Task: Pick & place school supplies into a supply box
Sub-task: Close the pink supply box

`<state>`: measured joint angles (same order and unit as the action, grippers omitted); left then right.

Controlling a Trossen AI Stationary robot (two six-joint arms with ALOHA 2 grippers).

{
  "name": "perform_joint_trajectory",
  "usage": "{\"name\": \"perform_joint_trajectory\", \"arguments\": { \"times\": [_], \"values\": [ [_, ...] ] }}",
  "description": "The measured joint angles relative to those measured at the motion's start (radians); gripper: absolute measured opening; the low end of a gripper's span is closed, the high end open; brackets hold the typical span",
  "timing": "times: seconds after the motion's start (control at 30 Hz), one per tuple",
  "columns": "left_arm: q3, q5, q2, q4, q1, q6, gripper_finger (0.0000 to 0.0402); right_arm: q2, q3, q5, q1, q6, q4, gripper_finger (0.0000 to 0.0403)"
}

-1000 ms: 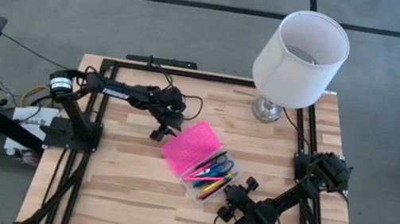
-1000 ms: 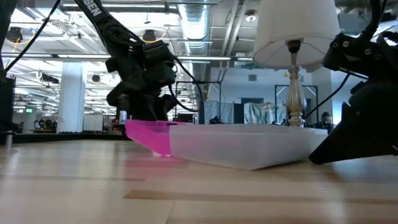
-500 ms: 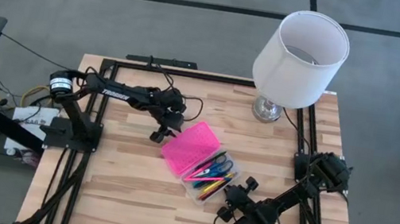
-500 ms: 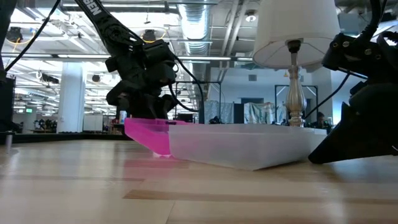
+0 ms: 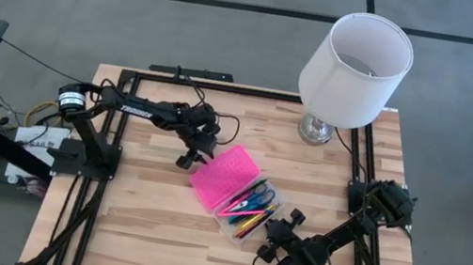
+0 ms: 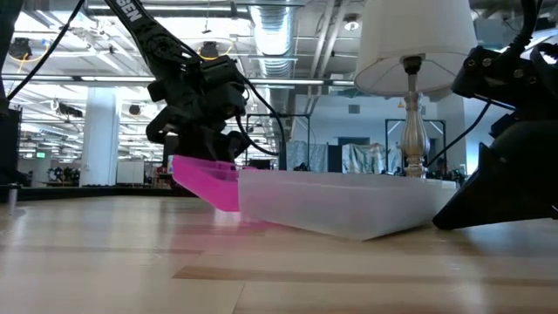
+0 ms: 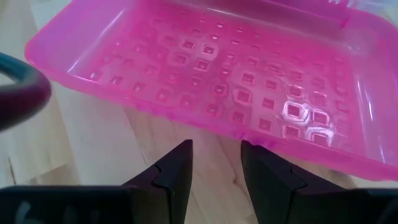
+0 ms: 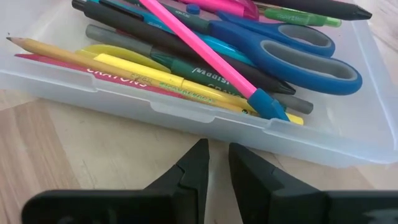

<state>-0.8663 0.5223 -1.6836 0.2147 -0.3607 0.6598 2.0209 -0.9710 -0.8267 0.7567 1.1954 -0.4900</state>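
Tabletop [image 5: 144,232]: left hand [image 5: 186,159], fingers parted, at pink lid's [image 5: 226,175] 9 o'clock edge, seemingly touching; right hand [image 5: 266,250] gapped, empty, at tray's [image 8: 186,118] 5 o'clock.

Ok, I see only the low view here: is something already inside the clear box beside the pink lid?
Observer: Yes. The right wrist view shows pens and pencils and blue-handled scissors lying in the clear box.
Operator: And the left claw, does it hold the pink lid?
Observer: No. In the left wrist view the left claw is open and empty, just short of the pink lid.
Operator: And the right claw?
Observer: The right claw points at the box's long wall, fingers slightly apart, holding nothing.
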Motion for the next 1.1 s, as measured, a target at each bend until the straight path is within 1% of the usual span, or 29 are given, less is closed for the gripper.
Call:
{"name": "perform_joint_trajectory", "arguments": {
  "times": [0.53,0.73,0.93,1.1],
  "values": [
    [-0.003,-0.004,0.002,-0.005,-0.013,0.000,0.0132,0.000,0.000,0.000,0.000,-0.022,-0.002,0.0063],
    [-0.005,0.015,0.011,-0.004,-0.023,0.001,0.0132,0.001,0.000,0.001,0.008,-0.027,-0.003,0.0063],
    [-0.005,0.022,0.064,0.010,-0.022,0.009,0.0132,0.001,0.001,0.000,0.008,-0.080,0.012,0.0063],
    [-0.005,0.052,0.123,0.008,-0.018,0.007,0.0132,0.001,0.001,-0.001,0.008,-0.082,0.015,0.0063]
  ]
}}
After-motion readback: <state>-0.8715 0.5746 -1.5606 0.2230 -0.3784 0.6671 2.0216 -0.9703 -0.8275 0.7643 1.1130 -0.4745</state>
